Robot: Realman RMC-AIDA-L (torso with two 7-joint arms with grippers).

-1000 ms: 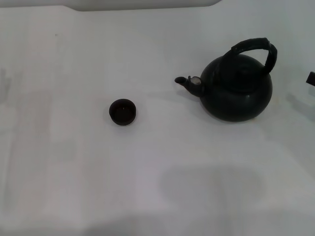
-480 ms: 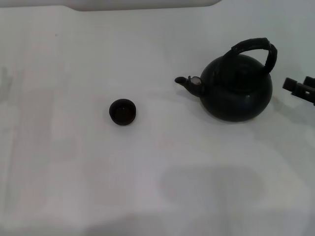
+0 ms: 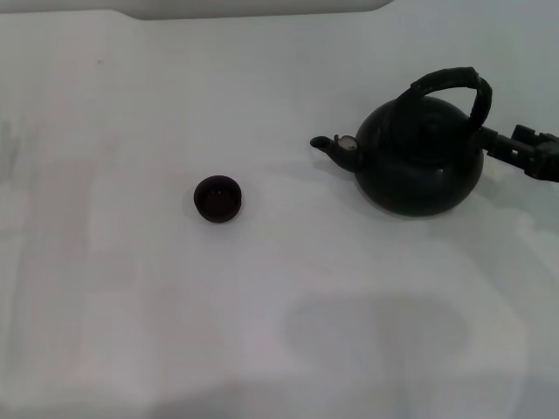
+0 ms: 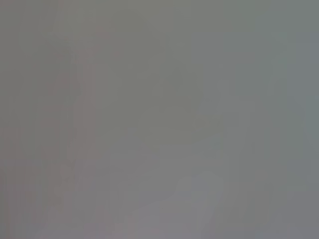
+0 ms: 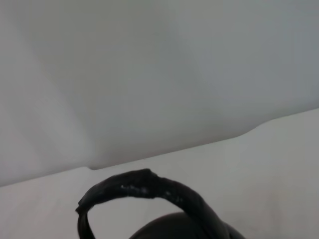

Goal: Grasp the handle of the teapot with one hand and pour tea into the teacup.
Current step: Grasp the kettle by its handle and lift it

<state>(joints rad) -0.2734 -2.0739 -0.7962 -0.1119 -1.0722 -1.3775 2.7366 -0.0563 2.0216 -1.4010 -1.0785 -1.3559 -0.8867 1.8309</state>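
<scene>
The matte-black teapot [image 3: 421, 157] stands on the white table at the right, its spout [image 3: 336, 147] pointing left toward the teacup. Its arched black handle [image 3: 454, 80] rises over the top; it also shows in the right wrist view [image 5: 149, 185], close below the camera. The tiny dark teacup [image 3: 217, 197] sits upright left of the centre, well apart from the pot. My right gripper [image 3: 507, 140] reaches in from the right edge at the pot's right side, just below the handle's right end, with its fingers apart and empty. My left gripper is out of view.
The white table [image 3: 262, 305] stretches wide around both things. Its far edge meets a pale wall at the back [image 3: 253, 10]. The left wrist view shows only a blank grey surface.
My right gripper has come in from the right edge and moved left, up to the teapot's right side. The teapot and teacup have not moved.
</scene>
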